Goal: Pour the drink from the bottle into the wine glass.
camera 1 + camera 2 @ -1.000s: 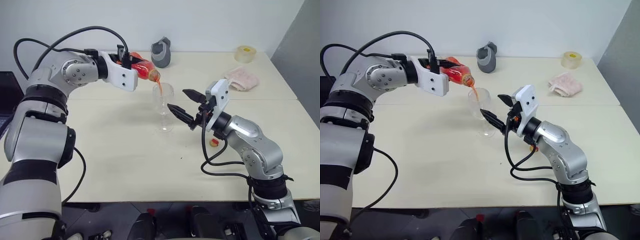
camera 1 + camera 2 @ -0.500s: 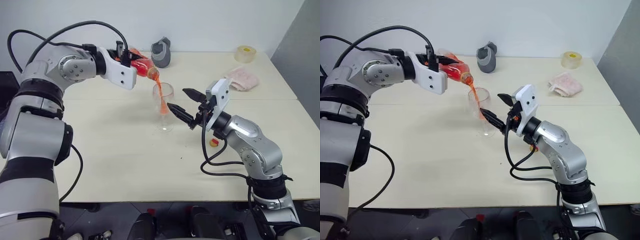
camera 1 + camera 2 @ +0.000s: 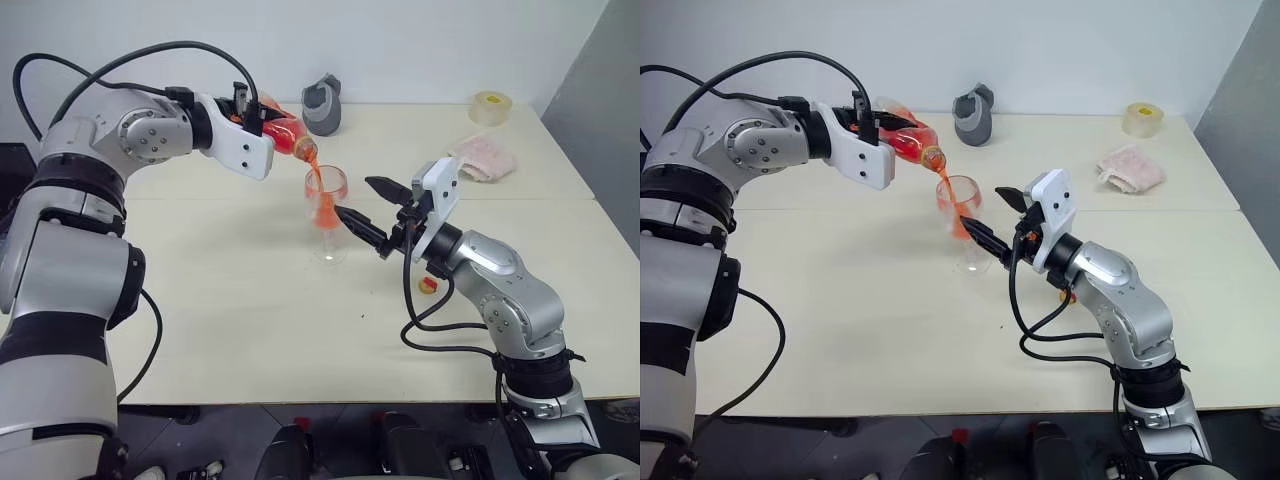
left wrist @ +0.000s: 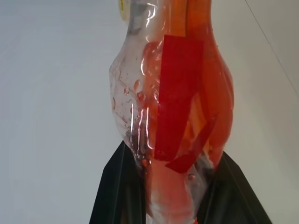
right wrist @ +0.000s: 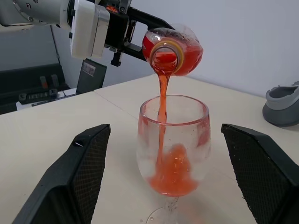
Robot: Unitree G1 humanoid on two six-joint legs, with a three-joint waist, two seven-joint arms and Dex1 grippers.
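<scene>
My left gripper is shut on the clear bottle, which is tipped mouth-down over the wine glass. In the left wrist view the bottle with its red label sits between my black fingers. A thin stream of red drink falls from the open neck into the bowl. Red liquid pools in the lower part of the wine glass. My right gripper is open, with one finger on each side of the glass and neither touching it.
A small yellow-and-red cap lies on the cream table under my right forearm. At the back of the table stand a grey object, a roll of tape and a pink cloth.
The stream has kept running and more red drink has gathered in the glass bowl. Both grippers have stayed where they were.
</scene>
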